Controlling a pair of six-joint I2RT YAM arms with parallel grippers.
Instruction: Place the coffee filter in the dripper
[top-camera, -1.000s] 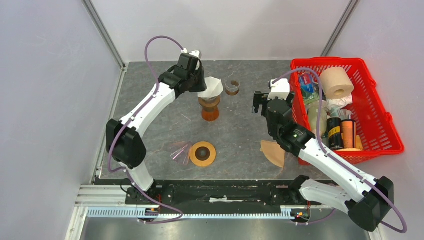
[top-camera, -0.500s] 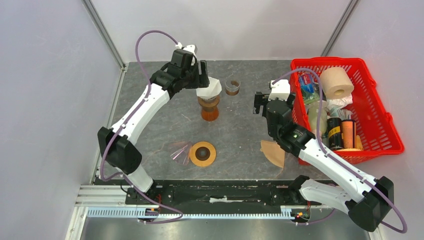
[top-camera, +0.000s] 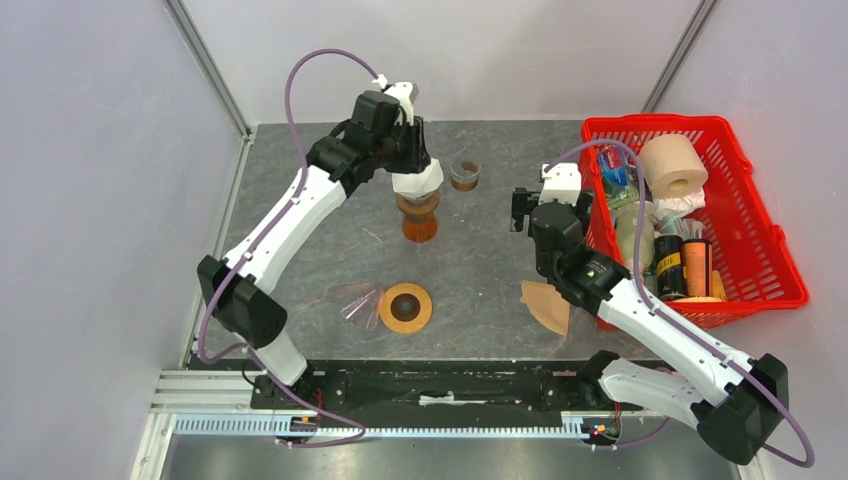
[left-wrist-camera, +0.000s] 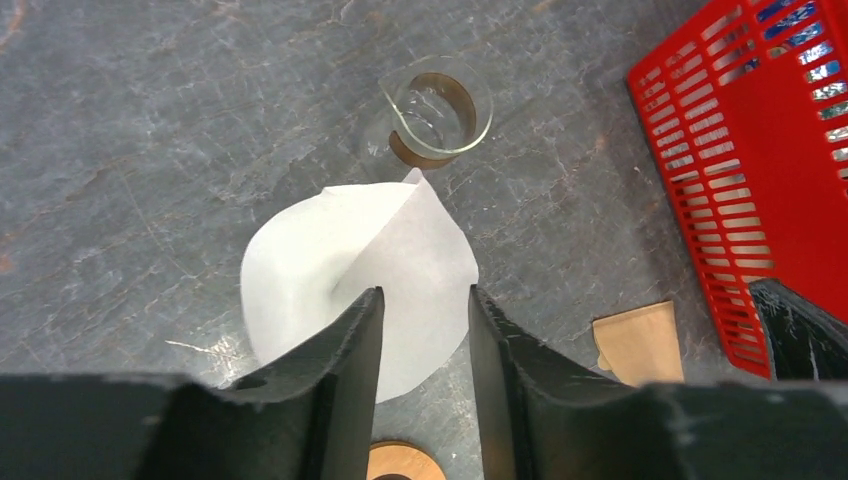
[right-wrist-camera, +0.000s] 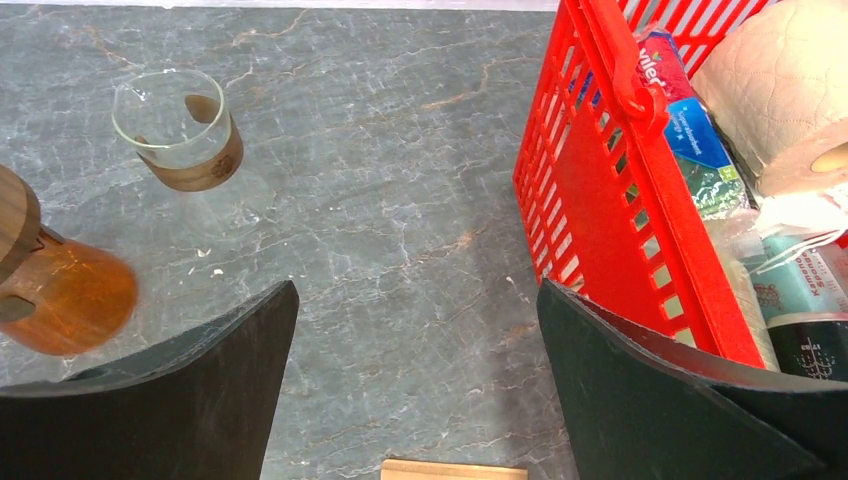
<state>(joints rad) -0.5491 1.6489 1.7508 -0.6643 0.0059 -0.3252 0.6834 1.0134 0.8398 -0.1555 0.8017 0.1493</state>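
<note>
Left of centre on the table (top-camera: 330, 260), straight beneath the left claw (left-wrist-camera: 425, 295): white coffee filter (left-wrist-camera: 300, 260), opened into a cone, point down in the mouth of the dripper (top-camera: 420, 218), axis upright, folded seam running toward the gap between the jaws. Jaws part-way apart, paper showing between them; cannot tell whether touching it or clear of it. Looks seated, or close to it; calls for a lift straight up, no sideways drag. Further right, small glass (left-wrist-camera: 437, 118) just beyond. Right claw (right-wrist-camera: 417, 290) spread wide, holding nothing, well apart from the filter, beside the red basket (right-wrist-camera: 600, 200)
</note>
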